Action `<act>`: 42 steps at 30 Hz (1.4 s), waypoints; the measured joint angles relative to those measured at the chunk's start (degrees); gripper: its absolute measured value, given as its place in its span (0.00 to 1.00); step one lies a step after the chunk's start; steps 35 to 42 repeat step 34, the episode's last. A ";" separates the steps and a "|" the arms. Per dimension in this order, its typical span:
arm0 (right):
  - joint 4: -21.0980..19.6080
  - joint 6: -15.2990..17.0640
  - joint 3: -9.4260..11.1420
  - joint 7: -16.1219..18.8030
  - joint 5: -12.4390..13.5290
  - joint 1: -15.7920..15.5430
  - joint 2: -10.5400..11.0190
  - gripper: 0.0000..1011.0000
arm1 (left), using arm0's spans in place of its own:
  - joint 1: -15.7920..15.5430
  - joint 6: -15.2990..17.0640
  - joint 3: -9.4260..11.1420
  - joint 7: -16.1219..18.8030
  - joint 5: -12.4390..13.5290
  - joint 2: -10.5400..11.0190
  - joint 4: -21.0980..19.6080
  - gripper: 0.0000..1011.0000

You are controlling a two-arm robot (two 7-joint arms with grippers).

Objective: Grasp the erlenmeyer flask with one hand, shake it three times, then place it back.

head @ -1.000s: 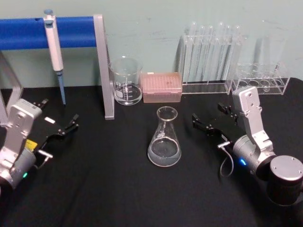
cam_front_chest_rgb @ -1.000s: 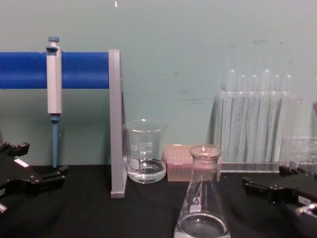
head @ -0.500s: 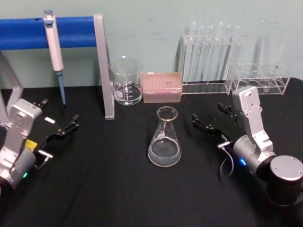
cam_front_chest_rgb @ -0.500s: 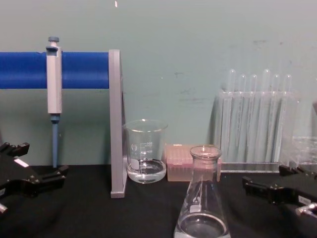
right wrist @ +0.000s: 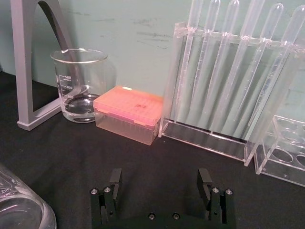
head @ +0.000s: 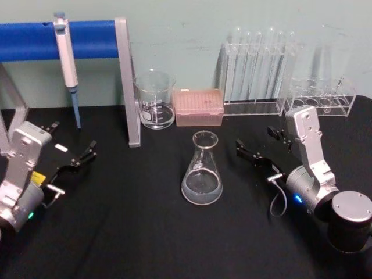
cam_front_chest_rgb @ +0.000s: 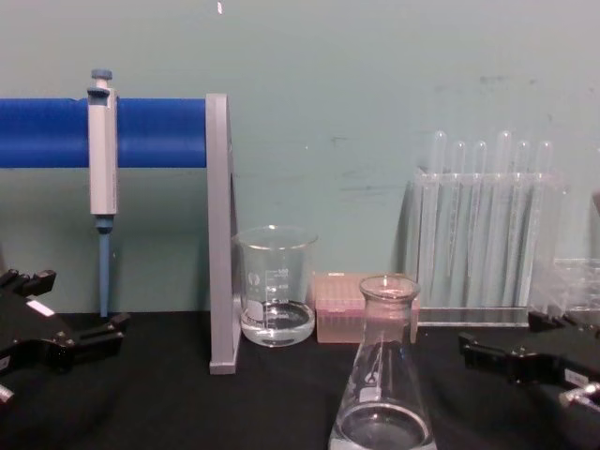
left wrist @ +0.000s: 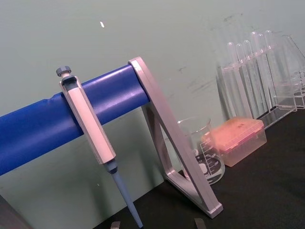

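Standing upright mid-worktop, erlenmeyer flask (head: 202, 170) awaiting grasp; right gripper (head: 263, 147) lying just beside, jaws wide, probably for approach; left gripper (head: 72, 150) idling near left edge, wide.

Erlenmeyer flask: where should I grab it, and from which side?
Grip the erlenmeyer flask by its narrow neck, just under the flared rim; the wide base probably won't fit. It stands upright, so come in level from the robot's right, where the open right gripper is nearest.
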 joint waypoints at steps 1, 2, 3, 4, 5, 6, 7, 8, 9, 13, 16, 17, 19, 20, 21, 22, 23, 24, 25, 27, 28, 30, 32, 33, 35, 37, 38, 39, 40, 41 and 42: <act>0.00 0.00 0.00 0.00 0.01 0.00 0.00 0.99 | 0.00 0.00 0.00 0.00 0.00 0.00 0.00 0.99; 0.00 0.00 0.00 0.00 0.01 0.00 0.00 0.99 | 0.00 0.00 0.00 0.00 0.00 0.00 0.00 0.99; 0.00 0.00 0.00 0.00 0.01 0.00 0.00 0.99 | 0.00 0.00 0.00 0.00 0.00 0.00 0.00 0.99; 0.00 0.00 0.00 0.00 0.02 0.00 0.00 0.99 | 0.00 0.00 0.00 0.00 0.00 0.00 0.00 0.99; 0.00 0.00 0.00 0.00 0.02 0.00 0.00 0.99 | 0.00 0.00 0.00 0.00 0.00 0.00 0.00 0.99; 0.00 0.00 0.00 0.00 0.03 0.00 0.00 0.99 | 0.00 0.00 0.00 0.00 0.00 0.00 0.00 0.99; 0.00 0.00 0.00 0.00 0.03 0.00 0.00 0.99 | 0.00 0.00 0.00 0.00 0.00 0.00 0.00 0.99; 0.00 0.00 0.00 0.00 0.03 0.00 0.00 0.99 | 0.00 0.00 0.00 0.00 0.00 0.00 0.00 0.99; 0.00 0.00 0.00 -0.01 0.03 0.00 0.00 0.99 | 0.00 0.00 0.00 0.00 0.00 0.00 0.00 0.99; 0.00 0.00 0.00 0.00 0.04 0.00 0.00 0.99 | 0.00 0.00 0.00 0.00 0.00 0.00 0.00 0.99; 0.00 0.00 0.00 0.00 0.04 0.00 0.00 0.99 | 0.00 0.00 0.00 0.00 0.00 0.00 0.00 0.99; 0.00 0.00 0.00 0.00 0.04 0.00 0.00 0.99 | 0.00 0.00 0.00 0.00 0.00 0.00 0.00 0.99; 0.00 0.00 0.00 0.00 0.04 0.00 0.00 0.99 | 0.00 0.00 0.00 0.00 0.00 0.00 0.00 0.99; 0.00 0.00 0.00 0.00 0.04 0.00 0.00 0.99 | 0.00 0.00 0.00 0.00 0.00 0.00 0.00 0.99; 0.00 0.00 0.00 0.00 0.03 0.00 0.00 0.99 | 0.00 0.00 0.00 0.00 0.00 0.00 0.00 0.99; 0.00 0.00 0.00 0.00 0.03 0.00 0.00 0.99 | 0.00 0.00 0.00 0.00 0.00 0.00 0.00 0.99; 0.00 0.00 0.00 0.00 0.03 0.00 0.00 0.99 | 0.00 0.00 0.00 0.00 0.00 0.00 0.00 0.99; 0.00 0.00 0.00 0.00 0.03 0.00 0.00 0.99 | 0.00 0.00 0.00 0.00 0.00 0.00 0.00 0.99; 0.00 0.00 0.01 0.00 0.03 0.00 0.00 0.99 | 0.00 0.00 0.00 0.00 0.00 0.00 0.00 0.99; 0.00 0.00 0.00 0.00 0.03 0.00 0.00 0.99 | 0.00 0.00 0.00 0.00 0.00 0.00 0.00 0.99; 0.00 0.01 0.00 0.00 0.03 0.00 0.00 0.99 | 0.00 0.00 0.00 0.00 0.00 0.00 0.00 0.99; 0.00 0.01 0.01 0.00 0.03 0.00 0.00 0.99 | 0.00 0.00 0.00 0.00 0.00 0.00 0.00 0.99; 0.00 0.01 0.00 0.00 0.03 0.00 0.00 0.99 | 0.01 0.00 0.00 0.00 0.00 0.00 0.00 0.99; 0.00 0.01 0.00 0.00 0.03 0.00 0.00 0.99 | 0.00 0.00 0.00 0.00 0.00 0.00 0.00 0.99; 0.00 0.01 0.00 0.00 0.03 0.00 0.00 0.99 | 0.00 0.00 0.00 0.00 0.00 0.00 0.00 0.99; 0.00 0.01 0.00 0.00 0.03 0.00 0.00 0.99 | 0.00 0.00 0.00 0.00 0.00 0.00 0.00 0.99; 0.00 0.01 0.00 0.00 0.03 0.00 0.00 0.99 | 0.00 0.00 0.00 0.00 0.00 0.00 0.00 0.99; 0.00 0.01 0.00 0.00 0.03 0.00 0.00 0.99 | 0.00 0.00 0.00 0.00 0.00 0.00 0.00 0.99; 0.00 0.01 0.00 0.00 0.03 0.00 0.00 0.99 | 0.00 0.00 0.00 0.00 0.00 0.00 0.00 0.99; 0.00 0.01 0.00 0.00 0.03 0.00 0.00 0.99 | 0.00 0.00 0.00 0.00 0.00 0.00 0.00 0.99; 0.00 0.01 0.00 0.00 0.03 0.00 0.00 0.99 | 0.00 0.00 0.00 0.00 0.00 0.00 0.00 0.99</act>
